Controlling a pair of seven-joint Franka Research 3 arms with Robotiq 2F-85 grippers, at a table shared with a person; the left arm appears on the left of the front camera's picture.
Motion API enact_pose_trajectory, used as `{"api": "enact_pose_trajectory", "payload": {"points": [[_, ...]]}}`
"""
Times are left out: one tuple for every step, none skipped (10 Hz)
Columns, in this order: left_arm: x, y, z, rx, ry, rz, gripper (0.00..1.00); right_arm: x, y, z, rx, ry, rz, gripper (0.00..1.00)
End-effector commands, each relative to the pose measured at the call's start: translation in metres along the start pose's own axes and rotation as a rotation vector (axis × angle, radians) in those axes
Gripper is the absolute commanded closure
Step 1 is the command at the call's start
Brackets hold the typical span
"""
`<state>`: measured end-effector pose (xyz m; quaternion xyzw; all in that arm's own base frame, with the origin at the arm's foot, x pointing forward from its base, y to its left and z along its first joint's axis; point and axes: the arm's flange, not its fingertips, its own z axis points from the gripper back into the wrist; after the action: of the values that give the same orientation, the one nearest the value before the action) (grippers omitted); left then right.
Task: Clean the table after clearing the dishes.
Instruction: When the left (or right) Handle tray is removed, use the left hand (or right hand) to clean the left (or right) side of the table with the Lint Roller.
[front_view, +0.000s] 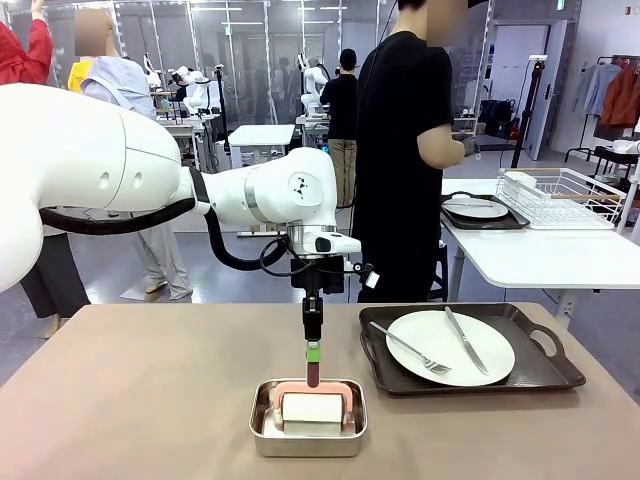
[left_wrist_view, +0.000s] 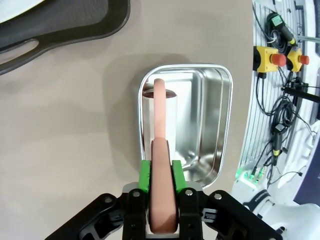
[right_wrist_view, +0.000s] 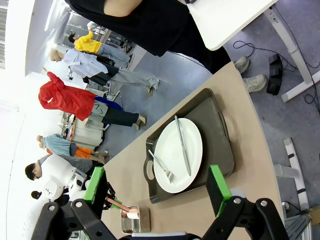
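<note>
L pincer (front_view: 313, 354) points straight down over the taupe surface (front_view: 140, 400), clenched on the pink handle (front_view: 340, 385) of a white cleaning roller. The roller sits inside a steel pan (front_view: 308, 446) directly under the pincer; can't tell if it rests on the pan's bottom. From the L wrist cam, green pads (left_wrist_view: 145, 175) press both sides of the handle (left_wrist_view: 160, 115) w/ no gap, and the pan's rim (left_wrist_view: 226, 125) lies just past the tips w/ bare surface (left_wrist_view: 65, 130) around it. To the right of the L pincer, near but apart from the pan, a dark brown tray (front_view: 560, 375) lies on the same surface. It carries a round white plate (front_view: 420, 330) w/ a fork (front_view: 405, 345) and a knife (front_view: 467, 342) lying across it, side by side, not touching. R pincer (right_wrist_view: 156, 170) is released, fingers spread wide, nothing btwn them, and it hangs clear above the surface. That tray (right_wrist_view: 222, 145), plate (right_wrist_view: 192, 135), knife (right_wrist_view: 182, 145) and fork (right_wrist_view: 162, 167) show beyond its fingers, and the pan (right_wrist_view: 142, 222) is small past its one finger. Well beyond the L pincer and to the right, a second plate (front_view: 476, 210) on a second tray (front_view: 512, 224) sits on a white table (front_view: 540, 255), beside a white wire rack (front_view: 560, 195). A person (front_view: 400, 150) in black stands btwn that table and the far edge of the surface, behind the L pincer.
</note>
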<state>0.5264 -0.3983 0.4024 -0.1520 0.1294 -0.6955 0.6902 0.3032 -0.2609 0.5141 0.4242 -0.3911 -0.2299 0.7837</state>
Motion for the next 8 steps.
{"api": "enact_pose_trajectory", "payload": {"points": [[-0.004,-0.005,0.000,0.007,0.012,0.017,0.96,-0.001,0.002,0.002,0.010,-0.002,0.009,0.00],[-0.004,-0.005,0.001,0.009,0.010,0.018,1.00,-0.001,0.002,0.002,0.010,-0.002,0.009,0.00],[-0.005,-0.006,0.002,0.010,0.012,0.024,1.00,-0.001,0.002,0.002,0.010,-0.002,0.009,0.00],[-0.007,-0.006,0.006,0.021,0.005,0.039,1.00,-0.001,0.002,0.002,0.010,-0.002,0.009,0.00],[-0.010,-0.009,0.013,0.034,0.004,0.050,0.99,-0.001,0.002,0.002,0.010,-0.002,0.009,0.00],[-0.016,-0.021,0.037,0.114,-0.009,0.131,0.84,-0.001,0.002,0.002,0.010,-0.002,0.009,0.00],[-0.044,-0.047,0.079,0.261,-0.047,0.314,0.84,-0.001,0.002,0.002,0.010,-0.002,0.009,0.00],[-0.073,-0.066,0.116,0.368,-0.144,0.496,0.84,-0.001,0.002,0.002,0.010,-0.002,0.009,0.00]]}}
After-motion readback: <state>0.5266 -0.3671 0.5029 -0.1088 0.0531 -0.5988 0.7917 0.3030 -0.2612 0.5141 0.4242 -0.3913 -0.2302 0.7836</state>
